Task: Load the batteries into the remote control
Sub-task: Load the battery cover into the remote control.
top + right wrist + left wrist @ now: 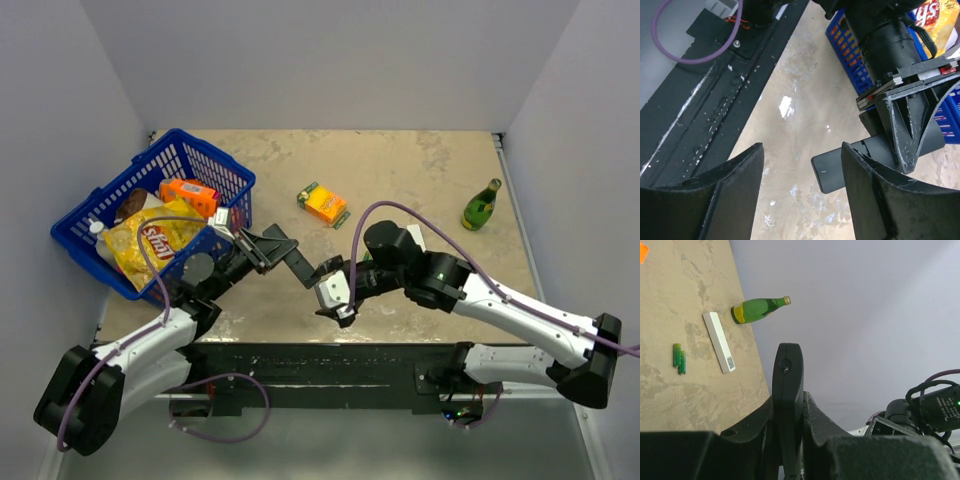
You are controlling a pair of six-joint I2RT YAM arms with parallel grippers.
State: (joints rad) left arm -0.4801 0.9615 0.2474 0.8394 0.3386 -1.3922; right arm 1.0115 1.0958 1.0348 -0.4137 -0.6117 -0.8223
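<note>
Left gripper (266,250), top view: clamped on remote (300,263), held off table (400,170), likely to present it. Right gripper (336,298): spread wide at free end, empty. Left wrist: batteries (679,358) beside white bar (719,342), well apart from remote. Right wrist: remote tip near one finger (875,190).
</note>
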